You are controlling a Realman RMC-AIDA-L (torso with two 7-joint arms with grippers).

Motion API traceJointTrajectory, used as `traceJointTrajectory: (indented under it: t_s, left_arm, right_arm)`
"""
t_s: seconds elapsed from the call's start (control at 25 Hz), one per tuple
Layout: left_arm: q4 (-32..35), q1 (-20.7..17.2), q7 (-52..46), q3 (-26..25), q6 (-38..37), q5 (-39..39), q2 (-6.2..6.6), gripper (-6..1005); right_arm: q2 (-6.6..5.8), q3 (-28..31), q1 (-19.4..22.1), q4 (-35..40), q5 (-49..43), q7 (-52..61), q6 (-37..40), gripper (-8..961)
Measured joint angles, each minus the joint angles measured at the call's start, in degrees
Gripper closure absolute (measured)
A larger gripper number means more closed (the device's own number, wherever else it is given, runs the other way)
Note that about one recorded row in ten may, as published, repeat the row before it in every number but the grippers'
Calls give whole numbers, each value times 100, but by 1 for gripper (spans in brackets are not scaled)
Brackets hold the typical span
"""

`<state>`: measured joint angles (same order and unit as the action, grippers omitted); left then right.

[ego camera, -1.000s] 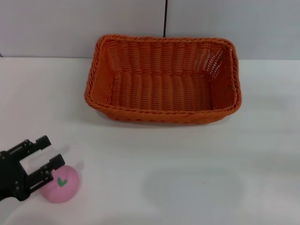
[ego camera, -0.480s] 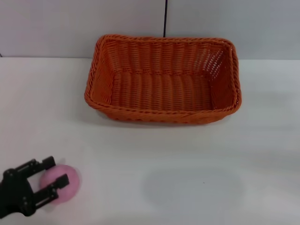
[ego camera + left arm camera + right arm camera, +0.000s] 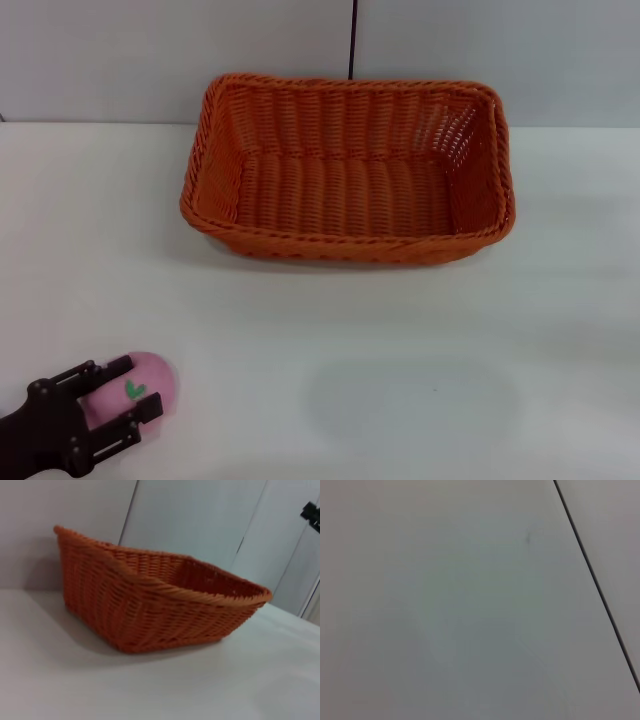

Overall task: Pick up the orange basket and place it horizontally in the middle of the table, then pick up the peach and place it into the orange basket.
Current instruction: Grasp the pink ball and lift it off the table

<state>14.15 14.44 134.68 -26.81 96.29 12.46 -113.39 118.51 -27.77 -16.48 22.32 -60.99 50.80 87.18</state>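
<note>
Peach (image 3: 140,384) — small, round, pink, green leaf mark — sits on the white worktop (image 3: 400,330), well in front-left of the orange woven basket (image 3: 348,170), between the left gripper (image 3: 112,402) jaws.

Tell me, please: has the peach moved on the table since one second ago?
Yes, slightly. Measured against the orange basket, which stayed put, the peach sits a little further right, its leaf mark turned, between the left gripper's fingers.
</note>
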Motion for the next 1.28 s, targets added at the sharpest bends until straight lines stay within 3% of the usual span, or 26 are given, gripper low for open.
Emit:
traceJointTrajectory:
  t_s: [0.68, 0.8, 1.28]
  left_arm:
    - [37, 72, 65, 49, -86, 80, -18, 523]
    - [69, 106, 72, 42, -130, 131, -50, 667]
    - [80, 222, 269, 95, -111, 144, -102, 768]
  right_arm:
    - [-6, 17, 39, -150, -1, -35, 20, 541]
    - [-7, 18, 36, -150, -1, -40, 7, 541]
    - [-13, 86, 37, -150, -1, -55, -5, 541]
